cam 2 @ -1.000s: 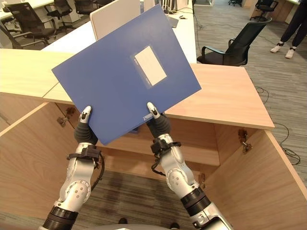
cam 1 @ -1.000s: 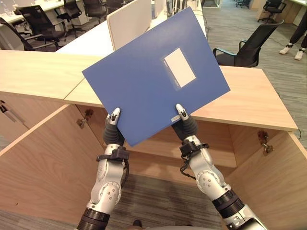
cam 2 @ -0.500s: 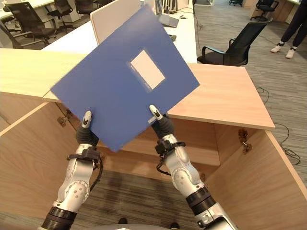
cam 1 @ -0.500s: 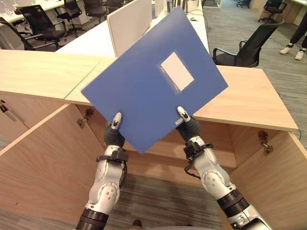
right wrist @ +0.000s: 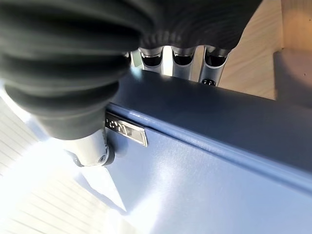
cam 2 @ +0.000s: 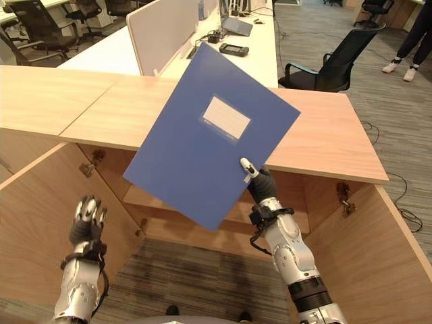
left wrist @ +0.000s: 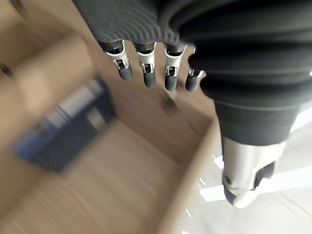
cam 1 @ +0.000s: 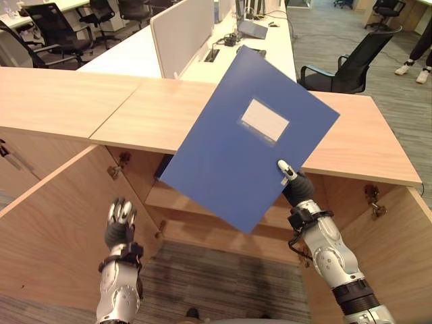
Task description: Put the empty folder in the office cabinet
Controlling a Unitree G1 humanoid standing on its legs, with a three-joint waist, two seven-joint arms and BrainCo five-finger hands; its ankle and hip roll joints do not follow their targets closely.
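Left hand (cam 1: pixel 120 219): nearest the robot, low and to the left in front of the open cabinet, fingers straight and relaxed, touching nothing, well apart from the folder
Right hand (cam 1: pixel 295 185): clamps the lower right edge of the blue folder (cam 1: pixel 250 138); the thumb lies on the front face and the fingers (right wrist: pixel 171 66) curl round the spine behind it
Folder position: held up in the air, tilted, above the cabinet opening and in front of the cabinet top (cam 1: pixel 364 145); its white label (cam 1: pixel 264 120) faces the camera; it is not yet inside
Cabinet (cam 1: pixel 223 216): both doors stand swung open, left door (cam 1: pixel 61 229) and right door (cam 1: pixel 378 263); an inner shelf (cam 1: pixel 172 196) crosses the opening under the top
Dark item on shelf (left wrist: pixel 63 131): something dark and blurred already lies in the left part of the cabinet; I cannot tell what it is
Risk, grip: one hand at one edge carries a wide flat folder, so it could likely pivot or slip out of the pinch as the wrist turns
Risk, entry: tilted as it is, a corner could catch on the cabinet top's front edge or on the shelf, and the blow could knock it loose
Risk, room: the dark item may leave less space on that side
Beyond: desks with a white divider screen (cam 1: pixel 182 30) and a black office chair (cam 1: pixel 347 61) stand well apart, and a person's legs show at the far right
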